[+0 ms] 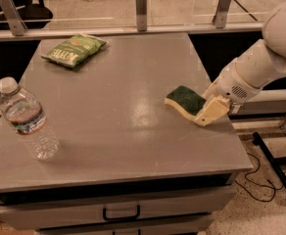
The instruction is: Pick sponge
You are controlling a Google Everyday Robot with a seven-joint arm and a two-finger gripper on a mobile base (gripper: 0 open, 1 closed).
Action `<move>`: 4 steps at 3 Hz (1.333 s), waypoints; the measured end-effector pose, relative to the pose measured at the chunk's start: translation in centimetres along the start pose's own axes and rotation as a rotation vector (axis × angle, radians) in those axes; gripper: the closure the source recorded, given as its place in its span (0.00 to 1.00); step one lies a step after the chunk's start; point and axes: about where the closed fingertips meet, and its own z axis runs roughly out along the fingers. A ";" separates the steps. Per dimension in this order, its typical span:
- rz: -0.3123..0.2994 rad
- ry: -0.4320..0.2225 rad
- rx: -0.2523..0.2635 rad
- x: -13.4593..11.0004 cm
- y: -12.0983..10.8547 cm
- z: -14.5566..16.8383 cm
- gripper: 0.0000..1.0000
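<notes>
The sponge point(184, 100), dark green on top over pale yellow foam, lies on the grey table point(118, 106) near its right edge. My gripper point(207, 110), cream-coloured on a white arm, comes in from the right and sits low over the table, right at the sponge's right end. Its tip seems to touch or overlap that end of the sponge. The sponge rests on the table.
A green crinkly chip bag point(74, 50) lies at the table's far left. A clear water bottle point(26, 119) with a white cap stands near the left edge. A glass barrier with metal posts point(141, 6) runs along the back. Drawers point(121, 212) sit below the front edge.
</notes>
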 end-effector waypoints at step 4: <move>-0.108 -0.271 -0.085 -9.5 -0.6 -7.0 1.00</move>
